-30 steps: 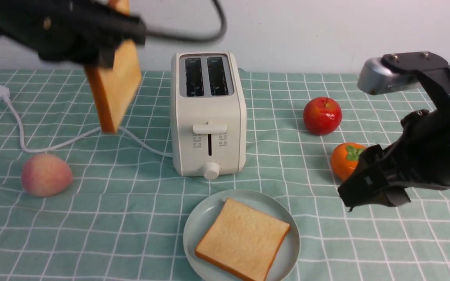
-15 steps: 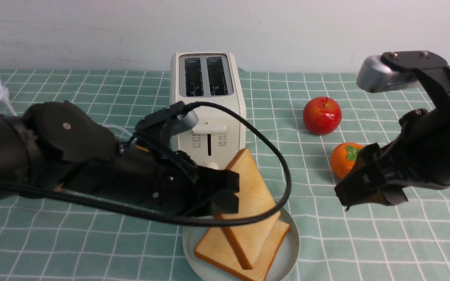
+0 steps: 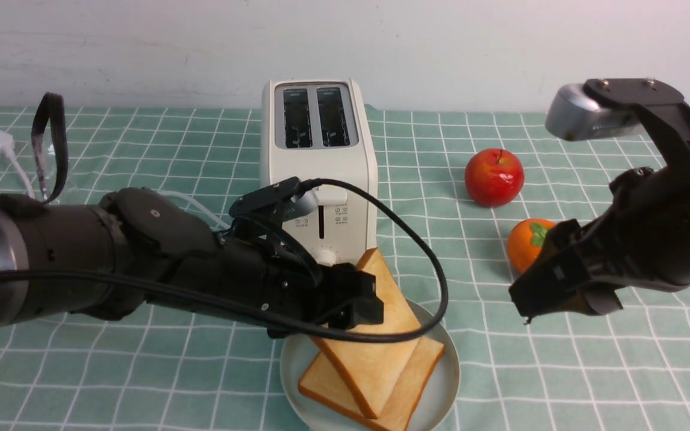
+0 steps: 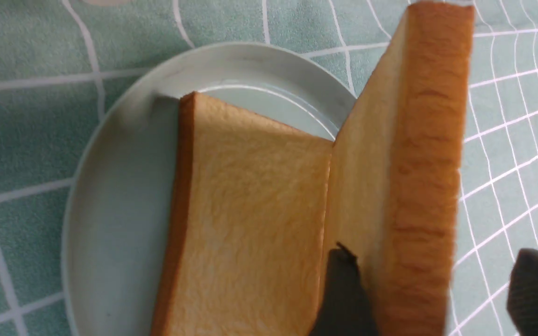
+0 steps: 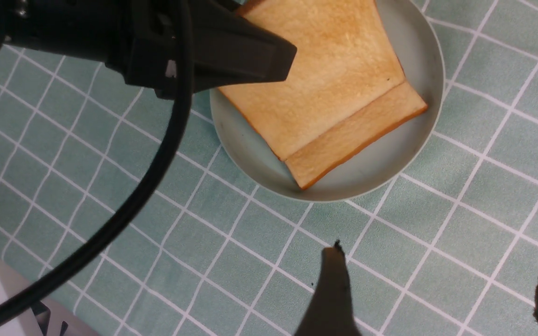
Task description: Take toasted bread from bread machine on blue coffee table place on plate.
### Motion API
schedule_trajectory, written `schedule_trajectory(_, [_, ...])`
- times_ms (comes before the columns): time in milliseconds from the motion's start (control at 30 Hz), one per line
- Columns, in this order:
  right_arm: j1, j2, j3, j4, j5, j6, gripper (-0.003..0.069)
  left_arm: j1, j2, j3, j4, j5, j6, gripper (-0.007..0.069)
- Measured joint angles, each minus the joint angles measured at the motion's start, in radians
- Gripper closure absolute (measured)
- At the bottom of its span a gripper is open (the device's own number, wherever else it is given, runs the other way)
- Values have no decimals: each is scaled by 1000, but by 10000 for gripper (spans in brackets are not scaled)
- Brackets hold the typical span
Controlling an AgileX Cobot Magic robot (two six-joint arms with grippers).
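Room first: you have bare cloth on the blue coffee table (image 3: 141, 371) to the right of the plate (image 3: 448, 383), between it and the right gripper (image 3: 530, 302), and more bare cloth in front of the left arm (image 3: 81, 263). The table's far edge runs under the wall (image 3: 441, 48) behind the bread machine (image 3: 321, 179), and the plate's near rim is cut off by the bottom of the front view. The bread machine stands just behind the plate. An apple (image 3: 493, 178) and an orange fruit (image 3: 524, 245) sit well to its right, the orange fruit just behind the right gripper. Both pieces of toasted bread (image 5: 325, 79) are on the plate. The lower slice (image 3: 426, 362) lies flat with one corner toward the right rim. The upper slice (image 3: 381, 347) leans on it, tilted, its high corner toward the bread machine and its low corner toward the robot, so that diagonal runs front to back. Your left gripper (image 3: 369, 299) sits at the slice's high part, fingers (image 4: 343, 298) spread wider than the slice is thick. One lies across the pale face, though you cannot tell whether it touches. The other stands clear of the crust edge with cloth showing between. Your right gripper hangs over bare cloth, fingers (image 5: 329, 289) wide apart, holding nothing
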Motion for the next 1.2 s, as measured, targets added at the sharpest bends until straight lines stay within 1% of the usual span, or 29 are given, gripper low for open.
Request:
schedule_trajectory(33, [0, 0, 0, 1, 0, 0, 123, 0, -8, 0, 27, -12, -14, 46])
schedule_trajectory(100, [0, 0, 0, 3, 0, 0, 134, 6, -27, 0, 102, -27, -48, -12])
schedule_trajectory(133, [0, 0, 0, 3, 0, 0, 150, 16, -41, 0, 155, -28, -76, -31])
schedule_trajectory(200, [0, 0, 0, 6, 0, 0, 186, 40, -59, 0, 240, -23, -118, -38])
schedule_trajectory(233, [0, 0, 0, 7, 0, 0, 192, 49, -61, 0, 252, -21, -129, -38])
schedule_trajectory(267, [0, 0, 0, 15, 0, 0, 234, 81, -73, 0, 336, -13, -162, -38])
schedule_trajectory(333, [0, 0, 0, 29, -1, 0, 305, 150, -85, 0, 451, 15, -223, -27])
schedule_trajectory(400, [0, 0, 0, 38, -5, -12, 417, 236, -92, 0, 541, 74, -301, 4])
schedule_trajectory(467, [0, 0, 0, 48, -9, -25, 519, 296, -96, 0, 574, 150, -355, 43])
schedule_trajectory(500, [0, 0, 0, 63, -14, -31, 587, 335, -100, 0, 585, 201, -387, 69])
schedule_trajectory(567, [0, 0, 0, 93, -22, -39, 652, 379, -109, 0, 588, 264, -413, 127])
schedule_trajectory(600, [0, 0, 0, 108, -26, -41, 661, 386, -114, -1, 588, 279, -416, 142])
schedule_trajectory(667, [0, 3, 0, 164, -62, -57, 678, 407, -154, -7, 587, 366, -414, 267])
schedule_trajectory(767, [0, 19, 0, 181, -132, -102, 679, 398, -232, -11, 553, 422, -406, 419])
schedule_trajectory(900, [0, 45, 0, 181, -200, -138, 679, 327, -349, -8, 465, 459, -369, 611])
schedule_trajectory(933, [0, 49, 0, 181, -206, -142, 679, 295, -379, 0, 445, 462, -354, 638])
schedule_trajectory(1033, [0, 56, 0, 147, -208, -144, 679, 207, -462, 29, 423, 482, -330, 638])
schedule_trajectory(1100, [0, 56, 0, 109, -193, -122, 679, 156, -526, 60, 422, 504, -327, 638])
schedule_trajectory(1133, [0, 53, 0, 74, -180, -84, 679, 125, -581, 86, 422, 517, -328, 638])
schedule_trajectory(1167, [0, 52, 0, 74, -178, -84, 679, 122, -581, 91, 422, 519, -329, 638])
schedule_trajectory(1200, [0, 38, 0, 17, -160, -13, 679, 98, -667, 142, 423, 536, -345, 638])
